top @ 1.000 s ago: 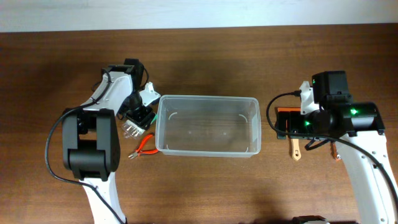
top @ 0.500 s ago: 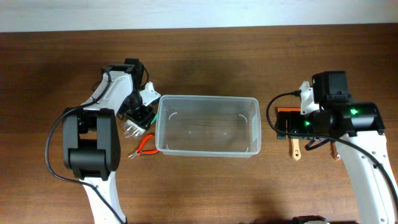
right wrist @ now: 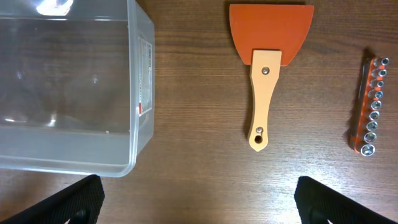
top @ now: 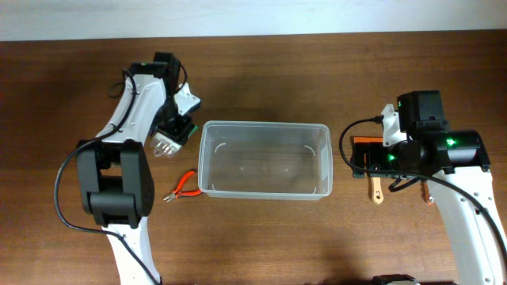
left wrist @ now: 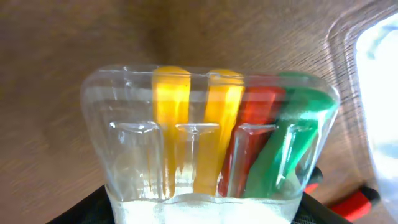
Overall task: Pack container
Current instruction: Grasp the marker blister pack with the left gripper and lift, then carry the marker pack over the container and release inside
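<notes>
From where I stand, the container (top: 264, 161) sits open side up in the middle of the table (top: 261, 245). Its long axis runs left to right across the overhead view, so one short end faces each arm. The left gripper (top: 173, 133) hangs just off the container's far left corner, clamped around a clear pack (left wrist: 205, 143) of yellow, red and green pieces. The pack fills the left wrist view, with a rounded corner of the container showing beside it. Red-handled pliers (top: 184, 186) lie on the wood just beside the container's near left corner. The right gripper (right wrist: 199, 200) hovers past the right short end, its fingers (right wrist: 78, 198) spread wide with nothing between them. Below it lies an orange scraper (right wrist: 266, 81), set apart from the container, with its wooden handle pointing toward the near edge and so crosswise to the container's long axis. Further right, an orange bit holder (right wrist: 372, 106) lies lined up the same way.
</notes>
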You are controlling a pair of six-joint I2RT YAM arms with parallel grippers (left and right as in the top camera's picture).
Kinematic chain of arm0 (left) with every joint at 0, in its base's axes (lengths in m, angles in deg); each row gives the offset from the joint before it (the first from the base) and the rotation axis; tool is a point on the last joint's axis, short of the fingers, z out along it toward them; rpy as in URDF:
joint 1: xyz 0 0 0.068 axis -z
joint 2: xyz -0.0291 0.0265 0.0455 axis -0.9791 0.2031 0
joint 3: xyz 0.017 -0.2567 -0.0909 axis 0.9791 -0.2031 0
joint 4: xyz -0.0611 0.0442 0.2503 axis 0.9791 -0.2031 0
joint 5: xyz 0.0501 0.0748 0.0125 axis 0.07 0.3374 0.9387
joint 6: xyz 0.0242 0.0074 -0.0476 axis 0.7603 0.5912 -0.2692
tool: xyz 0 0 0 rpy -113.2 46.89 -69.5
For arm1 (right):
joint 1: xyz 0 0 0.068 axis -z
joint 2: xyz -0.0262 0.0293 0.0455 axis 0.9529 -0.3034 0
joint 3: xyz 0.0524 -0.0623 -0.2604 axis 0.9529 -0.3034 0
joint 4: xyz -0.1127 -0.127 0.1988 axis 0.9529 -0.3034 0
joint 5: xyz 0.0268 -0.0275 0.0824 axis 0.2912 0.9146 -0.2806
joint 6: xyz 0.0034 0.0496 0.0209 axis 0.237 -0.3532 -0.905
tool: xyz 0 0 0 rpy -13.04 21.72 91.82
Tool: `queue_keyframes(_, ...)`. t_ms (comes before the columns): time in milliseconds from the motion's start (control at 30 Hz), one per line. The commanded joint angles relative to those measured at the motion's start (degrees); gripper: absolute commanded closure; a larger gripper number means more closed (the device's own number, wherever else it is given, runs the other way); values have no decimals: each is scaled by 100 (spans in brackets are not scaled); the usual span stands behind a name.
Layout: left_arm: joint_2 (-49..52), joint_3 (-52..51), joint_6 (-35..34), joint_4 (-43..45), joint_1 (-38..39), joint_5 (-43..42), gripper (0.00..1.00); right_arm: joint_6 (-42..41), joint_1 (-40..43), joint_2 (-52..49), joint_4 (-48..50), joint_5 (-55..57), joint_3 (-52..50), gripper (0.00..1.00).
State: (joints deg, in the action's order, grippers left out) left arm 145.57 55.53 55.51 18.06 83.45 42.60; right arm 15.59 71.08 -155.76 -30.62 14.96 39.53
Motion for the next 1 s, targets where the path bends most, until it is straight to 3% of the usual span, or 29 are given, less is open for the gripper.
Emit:
queue_keyframes(0, 35, 586, -219, -245, -111, 107, 98, 42, 15, -9, -4, 70, 109, 1)
queue_keyframes(200, 20, 2006, -658, -1143, -144, -105, 98, 42, 15, -9, -4, 70, 109, 1)
queue_keyframes(333, -72, 3097, -166, -1644, 31, -1106, 98, 42, 15, -9, 4, 70, 109, 1)
queue_keyframes(467, -140, 3731, 466, -1753, 560, -1504, 98, 42, 15, -9, 33, 70, 109, 1)
queue_keyframes(633, -105, 3484, 1397, -1956, 1423, -2079, 98, 42, 15, -9, 68, 70, 109, 1)
queue_keyframes(867, -94, 2651, 1447, -2083, 2308, -2031, 98, 39, 15, -9, 66, 70, 109, 1)
queue_keyframes(967, -81, 2181, 1443, -1976, 2498, -1633, 98, 39, 15, -9, 66, 70, 109, 1)
